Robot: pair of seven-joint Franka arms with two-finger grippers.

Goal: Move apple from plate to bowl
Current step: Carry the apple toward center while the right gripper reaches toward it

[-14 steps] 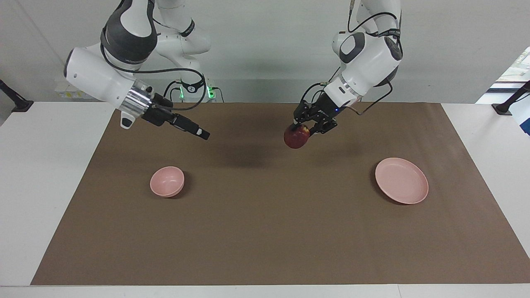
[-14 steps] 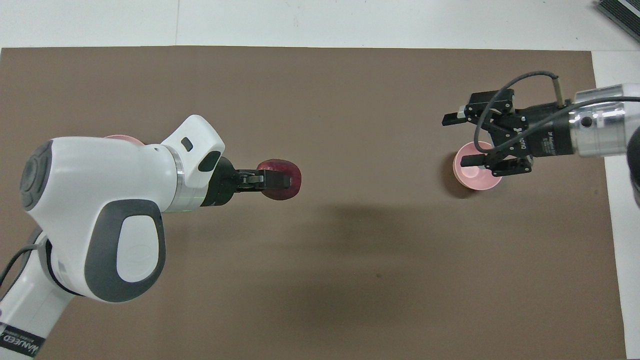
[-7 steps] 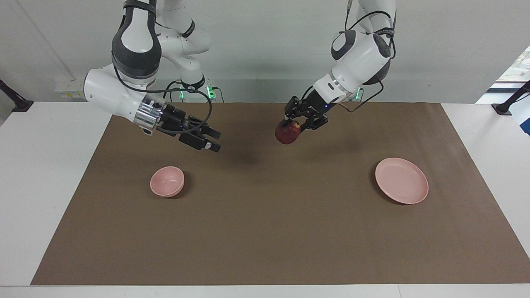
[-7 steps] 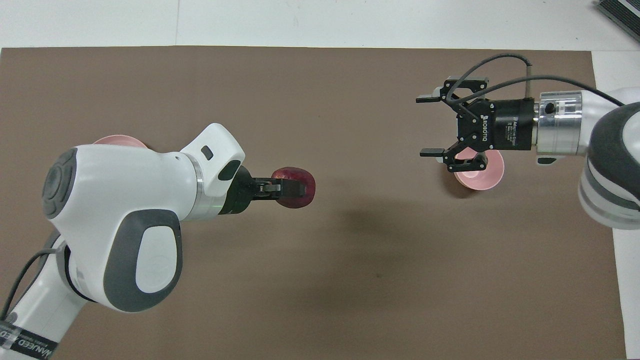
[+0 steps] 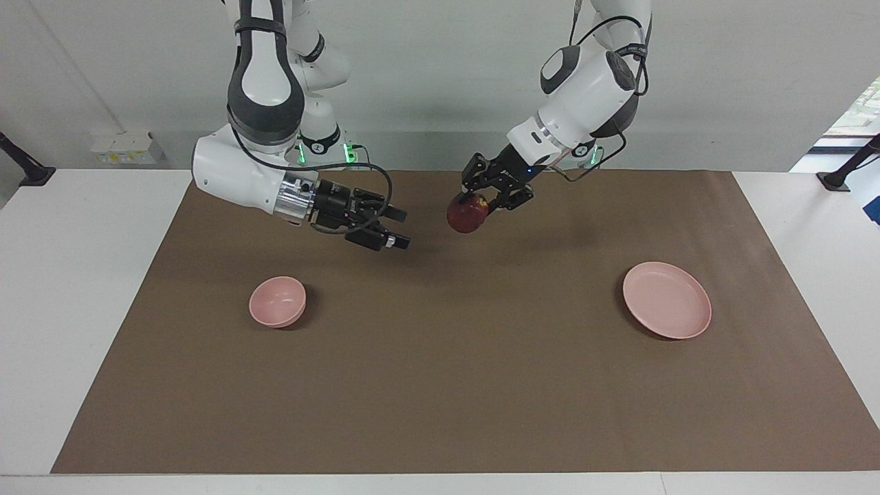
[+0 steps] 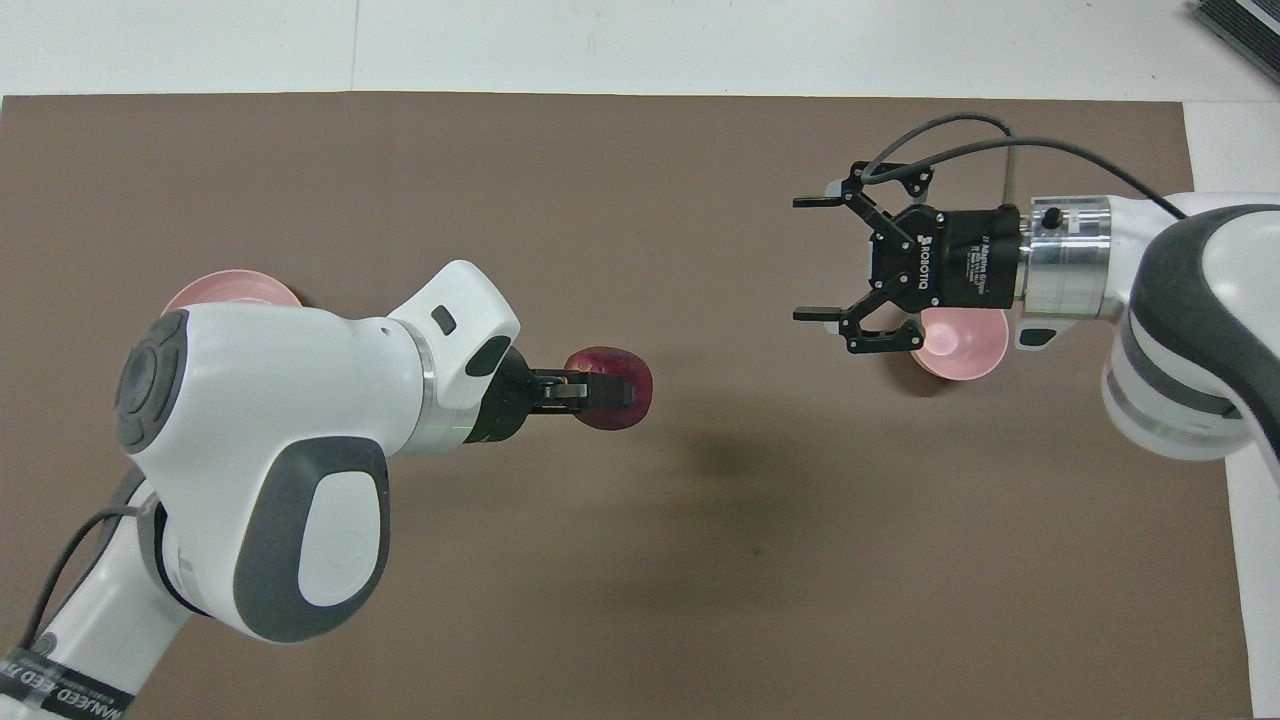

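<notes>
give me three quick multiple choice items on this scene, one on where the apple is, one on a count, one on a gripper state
1. Where is the apple?
A. on the plate
B. in the bowl
C. in the left gripper, up over the mat

2. How many pink dishes are on the mat?
A. one
B. two
C. three

3. The right gripper is
A. open, holding nothing
B. shut on the bowl
C. shut on the apple

Key: C, the left gripper clamps the apple above the brown mat; B, only the plate and the bowl; A, the right gripper has its fingers spread, nothing between them.
</notes>
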